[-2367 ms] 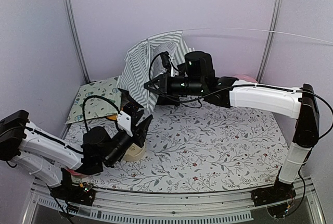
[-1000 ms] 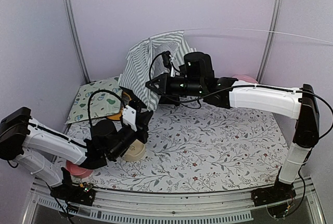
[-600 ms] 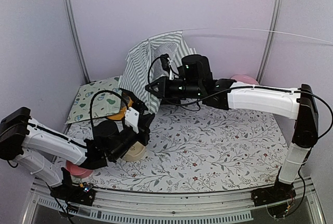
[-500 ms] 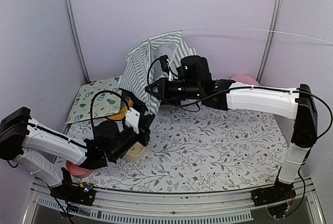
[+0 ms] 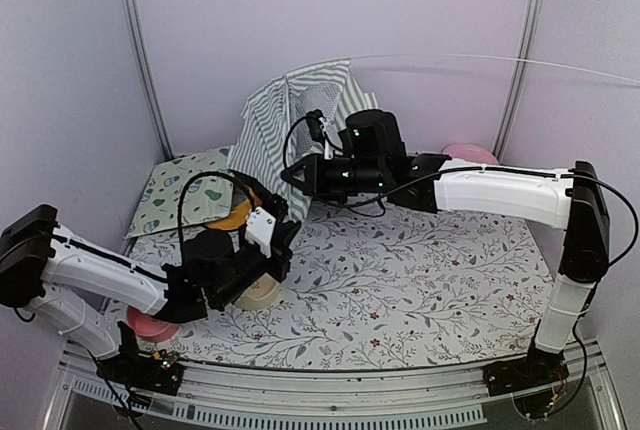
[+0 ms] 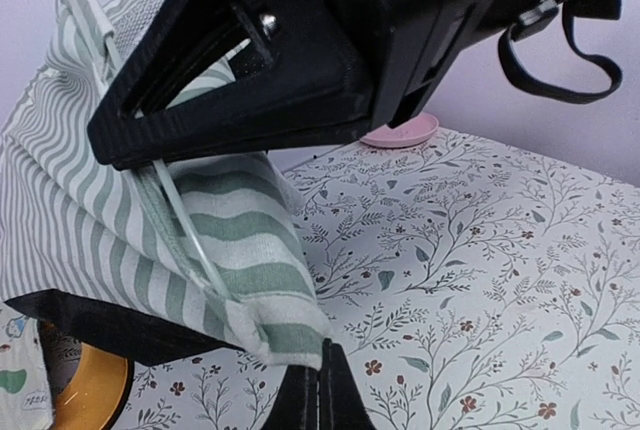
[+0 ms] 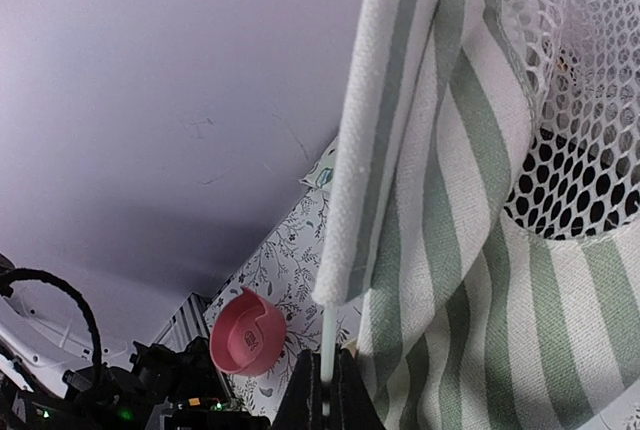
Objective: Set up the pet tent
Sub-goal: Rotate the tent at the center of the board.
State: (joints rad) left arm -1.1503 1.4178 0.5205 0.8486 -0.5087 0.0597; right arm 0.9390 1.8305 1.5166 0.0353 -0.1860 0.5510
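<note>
We see the right gripper (image 7: 322, 392) clamped on the pet tent (image 5: 272, 125)'s pole (image 7: 328, 338), the left gripper (image 6: 320, 390) closed against its hem corner; the floral table (image 5: 430, 272) lies open rightward.

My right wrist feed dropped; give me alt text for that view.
The right gripper is shut on a thin white pole emerging from the striped pet tent. Lace mesh upper right, pink cup lower left.

Grey-green and white striped pet tent (image 5: 268, 135); floral-printed tablecloth (image 5: 420, 270).
</note>
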